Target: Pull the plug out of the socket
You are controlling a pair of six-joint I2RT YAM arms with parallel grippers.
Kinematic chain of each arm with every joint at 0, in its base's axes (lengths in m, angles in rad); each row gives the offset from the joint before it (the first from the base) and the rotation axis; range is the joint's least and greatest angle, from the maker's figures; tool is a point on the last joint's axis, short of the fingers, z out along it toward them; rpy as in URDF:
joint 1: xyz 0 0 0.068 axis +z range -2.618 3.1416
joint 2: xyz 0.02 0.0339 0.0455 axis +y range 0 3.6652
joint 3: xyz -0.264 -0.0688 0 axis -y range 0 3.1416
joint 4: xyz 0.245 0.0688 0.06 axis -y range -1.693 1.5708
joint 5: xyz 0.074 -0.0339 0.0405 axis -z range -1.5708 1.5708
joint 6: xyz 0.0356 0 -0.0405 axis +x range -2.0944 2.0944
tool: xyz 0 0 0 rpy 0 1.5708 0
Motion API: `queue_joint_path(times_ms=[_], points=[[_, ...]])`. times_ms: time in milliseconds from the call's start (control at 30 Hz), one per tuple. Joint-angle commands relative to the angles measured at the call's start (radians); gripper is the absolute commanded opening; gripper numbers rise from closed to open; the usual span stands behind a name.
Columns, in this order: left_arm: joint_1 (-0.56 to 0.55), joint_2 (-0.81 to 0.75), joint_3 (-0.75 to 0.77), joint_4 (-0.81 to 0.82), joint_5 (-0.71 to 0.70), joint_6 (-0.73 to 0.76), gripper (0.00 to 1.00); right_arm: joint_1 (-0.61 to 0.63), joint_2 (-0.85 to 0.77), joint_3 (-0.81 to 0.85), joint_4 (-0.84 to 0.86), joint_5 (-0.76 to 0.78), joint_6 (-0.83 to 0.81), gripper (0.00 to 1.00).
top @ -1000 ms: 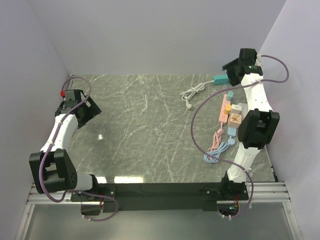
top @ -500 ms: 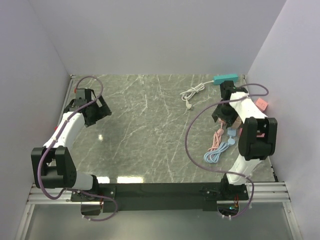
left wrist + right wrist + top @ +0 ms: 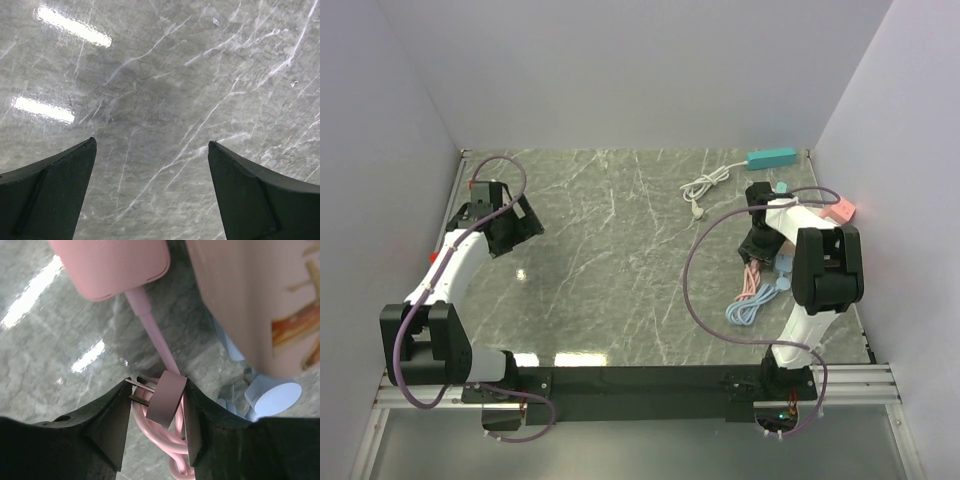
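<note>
My right gripper [image 3: 156, 399] is shut on a pink plug [image 3: 169, 399]; its metal prongs [image 3: 138, 388] point at the left finger. The plug's pink cord [image 3: 150, 327] runs up to the end of a pink power strip [image 3: 112, 265]. A second pink block with an orange pattern [image 3: 250, 305] fills the right of that view. In the top view the right gripper [image 3: 760, 240] sits low over the coiled pink cable [image 3: 751, 280], with a pink block [image 3: 836, 209] at the right wall. My left gripper [image 3: 515, 228] is open and empty over bare table [image 3: 151, 143].
A teal power strip [image 3: 770, 157] with a coiled white cord [image 3: 705, 186] lies at the far right. A light blue plug [image 3: 274, 394] and its blue cable [image 3: 750, 306] lie beside the pink coil. Walls close in on both sides.
My right arm swung down from the far right corner onto the pink cable and closed on the pink plug. The pink strip stayed in place. My left gripper moved slightly farther in.
</note>
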Motion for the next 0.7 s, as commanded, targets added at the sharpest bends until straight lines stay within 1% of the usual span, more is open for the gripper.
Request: queue_joint_path(times_ms=[0, 67, 100, 133, 200, 233, 300, 333, 367, 467, 500, 533, 567, 600, 667], points=[[-0.004, -0.051, -0.006, -0.003, -0.020, 0.021, 0.99, 0.000, 0.039, 0.045, 0.092, 0.048, 0.067, 0.46], [-0.002, -0.061, -0.012, -0.012, -0.026, 0.023, 0.99, -0.003, 0.076, 0.075, 0.116, 0.036, 0.066, 0.29], [-0.004, -0.062, -0.015, -0.015, -0.026, 0.023, 0.99, -0.003, 0.084, 0.104, 0.124, 0.027, 0.069, 0.18], [-0.004, -0.068, -0.019, -0.021, -0.026, 0.023, 0.99, -0.003, 0.088, 0.113, 0.144, -0.020, 0.063, 0.00], [-0.004, -0.076, -0.029, -0.021, -0.026, 0.023, 0.99, -0.005, 0.090, 0.140, 0.219, -0.098, 0.057, 0.00], [-0.004, -0.080, -0.033, -0.020, -0.026, 0.021, 0.99, -0.005, 0.093, 0.154, 0.242, -0.185, 0.052, 0.00], [-0.004, -0.084, -0.039, -0.021, -0.026, 0.014, 0.99, 0.014, 0.099, 0.180, 0.309, -0.262, 0.060, 0.00], [-0.004, -0.087, -0.047, -0.018, -0.056, 0.012, 0.99, 0.023, 0.105, 0.188, 0.332, -0.301, 0.067, 0.00], [-0.004, -0.087, -0.052, -0.015, -0.056, 0.007, 0.99, 0.046, 0.114, 0.197, 0.354, -0.347, 0.073, 0.00], [-0.004, -0.082, -0.058, -0.012, -0.056, 0.004, 0.99, 0.106, 0.191, 0.277, 0.326, -0.378, 0.067, 0.00], [-0.004, -0.079, -0.056, -0.012, -0.056, 0.006, 0.99, 0.154, 0.221, 0.295, 0.323, -0.382, 0.066, 0.00], [-0.004, -0.076, -0.055, -0.014, -0.056, 0.007, 0.99, 0.176, 0.238, 0.303, 0.314, -0.387, 0.067, 0.00], [-0.004, -0.073, -0.053, -0.017, -0.058, 0.010, 0.99, 0.196, 0.252, 0.306, 0.290, -0.387, 0.089, 0.00], [-0.004, -0.073, -0.052, -0.020, -0.059, 0.012, 0.99, 0.246, 0.263, 0.293, 0.288, -0.398, 0.102, 0.00], [-0.004, -0.077, -0.053, -0.023, -0.066, 0.017, 0.99, 0.302, 0.259, 0.262, 0.290, -0.421, 0.119, 0.00]])
